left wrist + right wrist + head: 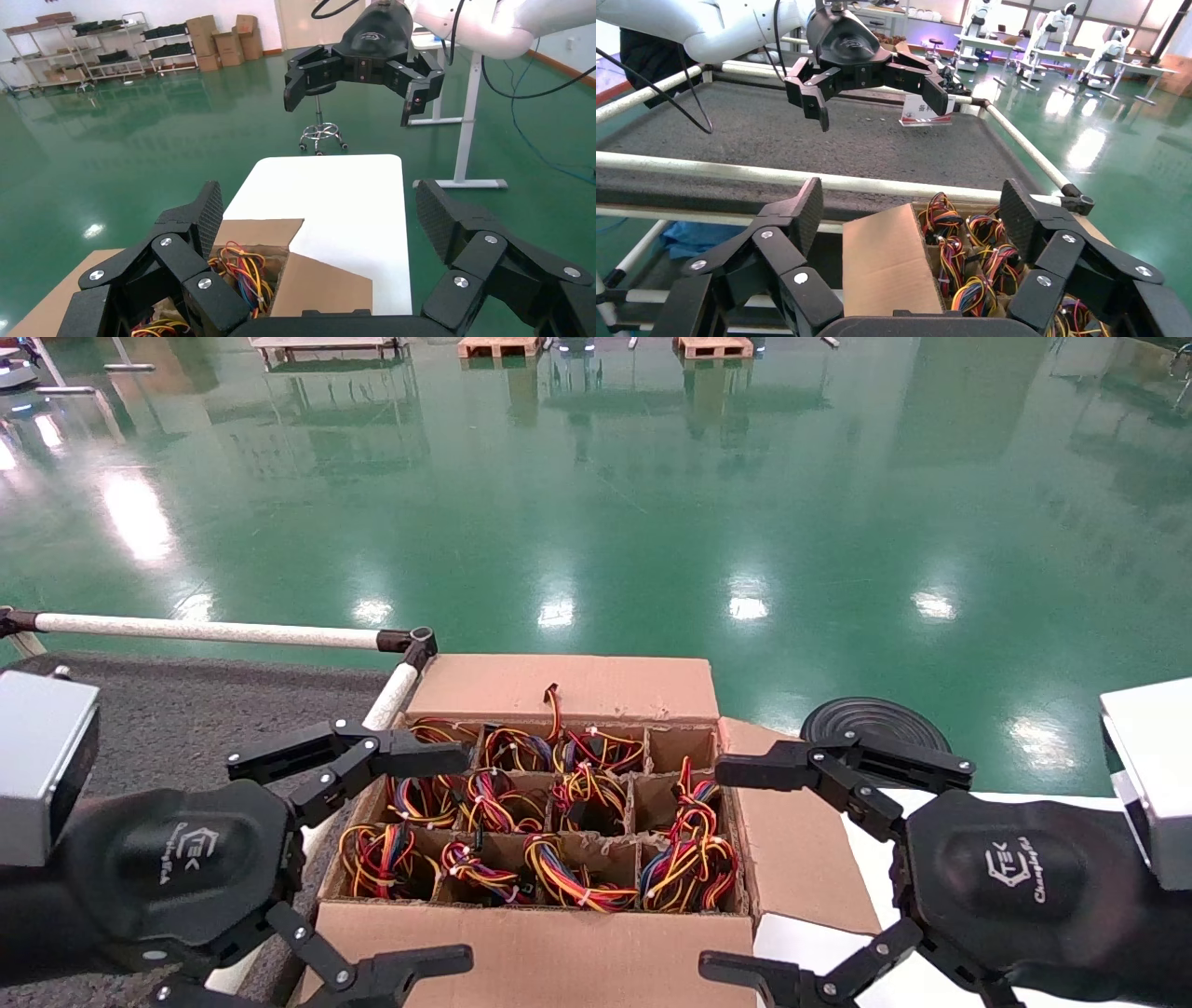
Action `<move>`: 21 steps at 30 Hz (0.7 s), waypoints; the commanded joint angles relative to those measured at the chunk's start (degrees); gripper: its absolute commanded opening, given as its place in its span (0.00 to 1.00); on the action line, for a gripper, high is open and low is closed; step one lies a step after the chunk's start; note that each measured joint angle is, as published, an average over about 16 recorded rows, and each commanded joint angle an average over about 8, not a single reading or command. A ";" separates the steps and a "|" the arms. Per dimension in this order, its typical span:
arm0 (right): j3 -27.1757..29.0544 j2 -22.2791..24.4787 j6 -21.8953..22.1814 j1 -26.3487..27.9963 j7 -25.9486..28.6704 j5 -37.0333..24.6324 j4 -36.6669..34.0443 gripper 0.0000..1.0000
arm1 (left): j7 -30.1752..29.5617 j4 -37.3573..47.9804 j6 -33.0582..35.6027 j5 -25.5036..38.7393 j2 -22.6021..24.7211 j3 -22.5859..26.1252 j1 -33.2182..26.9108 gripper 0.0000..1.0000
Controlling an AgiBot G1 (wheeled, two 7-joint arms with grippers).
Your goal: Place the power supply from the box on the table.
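Cardboard box (559, 947) between left tool (424, 859) and right tool (736, 868); both spread wide, holding nothing.

Head view: high above the box (535, 812), facing forward and steeply down, close enough to fill the lower middle with its divider cells; green floor (596, 505) beyond, dark grey surface (186, 710) at left, white surface (894, 915) at right.

Left wrist view: low behind the left hand (320, 221), facing across the box (295, 270) and the white surface (337, 203) toward the right hand (355, 91).

Right wrist view: low behind the right hand (912, 217), facing the opposite way, across the box (898, 260) to the dark grey surface (772, 133) and the left hand (880, 98).

Shared by all three: the box, both hands.
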 commanded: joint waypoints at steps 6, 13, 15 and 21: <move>0.00 0.00 0.00 0.00 0.00 0.00 0.00 0.29 | 0.00 0.00 0.00 0.00 0.00 0.00 0.00 1.00; 0.00 0.00 0.00 0.00 0.00 0.00 0.00 0.00 | 0.00 0.00 0.00 0.00 0.00 0.00 0.00 1.00; 0.00 0.00 0.00 0.00 0.00 0.00 0.00 0.00 | 0.00 0.00 0.00 0.00 0.00 0.00 0.00 1.00; 0.00 0.00 0.00 0.00 0.00 0.00 0.00 0.00 | 0.00 0.00 0.00 0.00 0.00 0.00 0.00 1.00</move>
